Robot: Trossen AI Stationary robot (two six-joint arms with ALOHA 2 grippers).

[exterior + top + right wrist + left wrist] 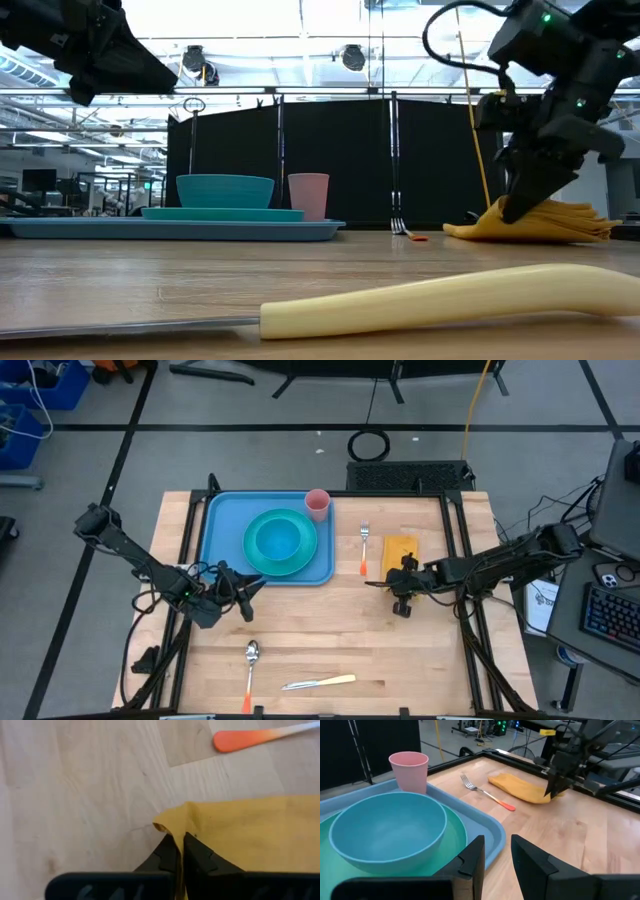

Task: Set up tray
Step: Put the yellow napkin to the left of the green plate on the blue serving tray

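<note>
Right gripper (179, 851) is being pinched shut on the yellow napkin's (250, 835) corner, at three o'clock from the light-blue tray (218, 520); a clean lift is being called for, judging by the fork (364, 550) just beside it.

Light-blue tray (222, 520) w/ teal plate (300, 556), blue-teal bowl (278, 539), pink cup (317, 504). Yellow cloth (401, 547). Silver fork (364, 547), orange handle. Silver spoon (250, 668), orange handle. Pale-yellow-handled knife (319, 682). Light wood-grain table (420, 650), black frame. Dark grippers: left (252, 588), right (401, 572).
</note>
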